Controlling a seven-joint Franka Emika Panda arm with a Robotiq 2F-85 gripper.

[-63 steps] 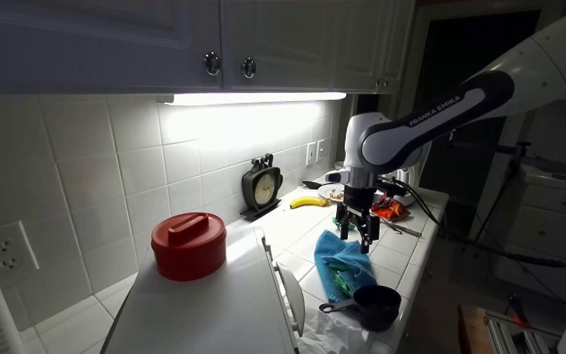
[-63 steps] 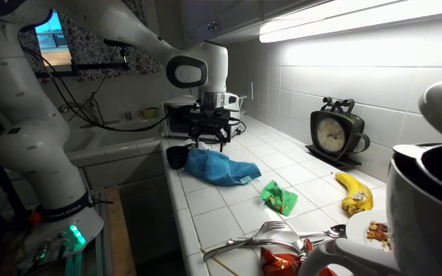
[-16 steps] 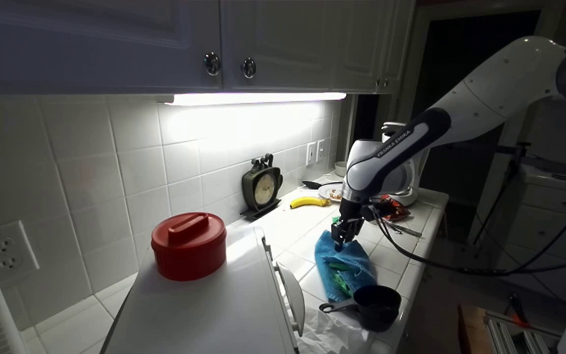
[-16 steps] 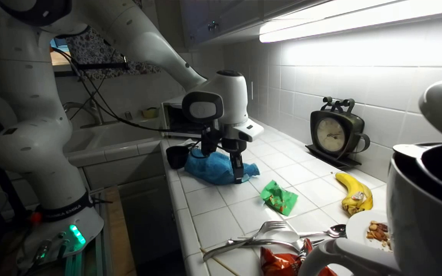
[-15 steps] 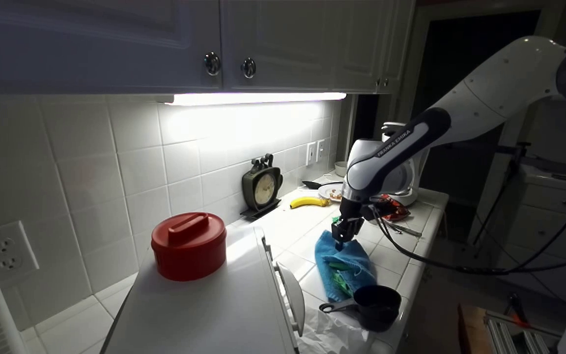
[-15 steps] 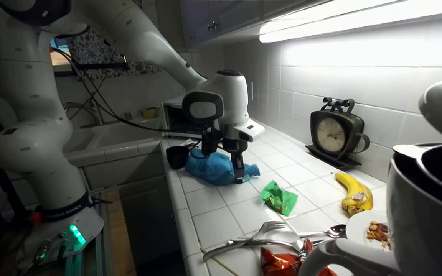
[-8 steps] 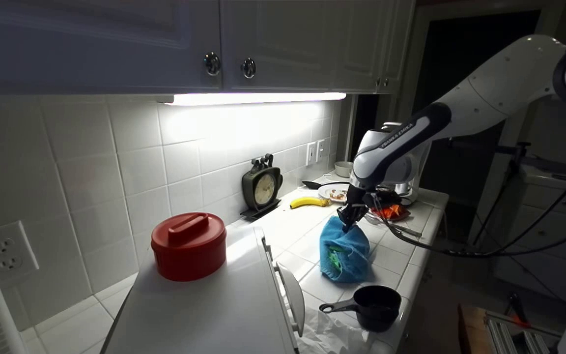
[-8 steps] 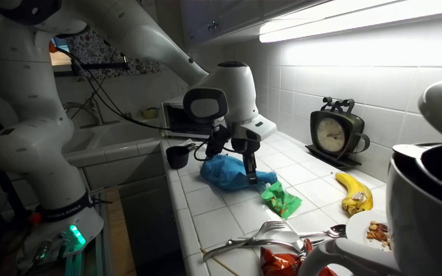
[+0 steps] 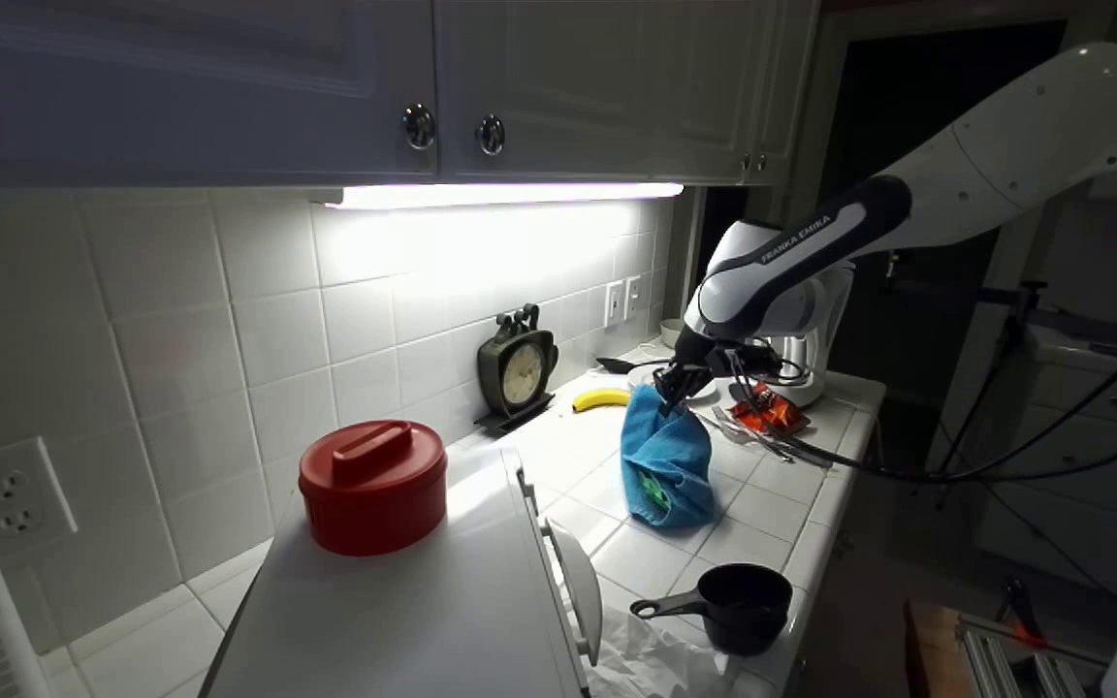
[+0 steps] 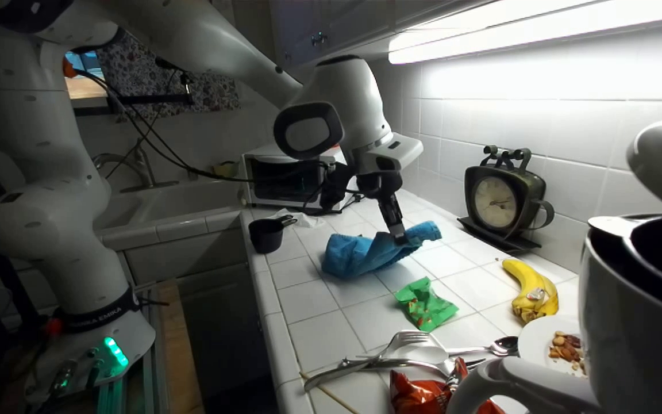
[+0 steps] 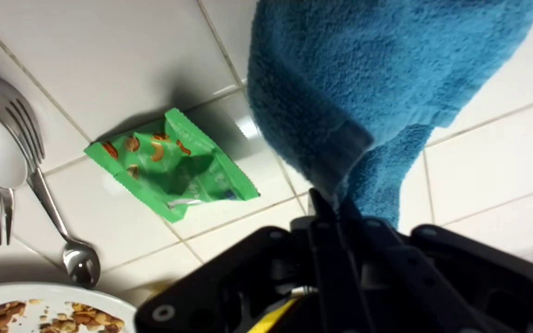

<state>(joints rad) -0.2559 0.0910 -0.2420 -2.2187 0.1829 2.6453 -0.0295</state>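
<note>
- The hand (image 11: 336, 210) was clenched, and it was pinching a blue towel (image 10: 360, 256) close to one end.
- The towel was over the desk (image 10: 331, 342). Its pinched end was up in the air, and its low, bunched part looked like it lay on the desk.
- Something green (image 9: 654, 490) peeked out of a fold in the towel; I could not tell what it was.
- A green nut bag (image 11: 155, 171) lay near the towel, but they did not touch.
- A yellow banana (image 10: 529, 287) lay near a white plate (image 10: 533, 342) with nuts (image 10: 565, 348) on it.
- A fork (image 11: 5, 95) and a small spoon (image 11: 81, 263) lay near the plate. A shiny red bag (image 10: 420, 397) was by them.
- A black cup (image 9: 743, 606) stood apart from the towel, near a white oven (image 9: 423, 601).
- A red tub (image 9: 374, 490) sat on top of the oven.
- A dark clock (image 10: 495, 201) stood by the wall (image 10: 451, 121).
</note>
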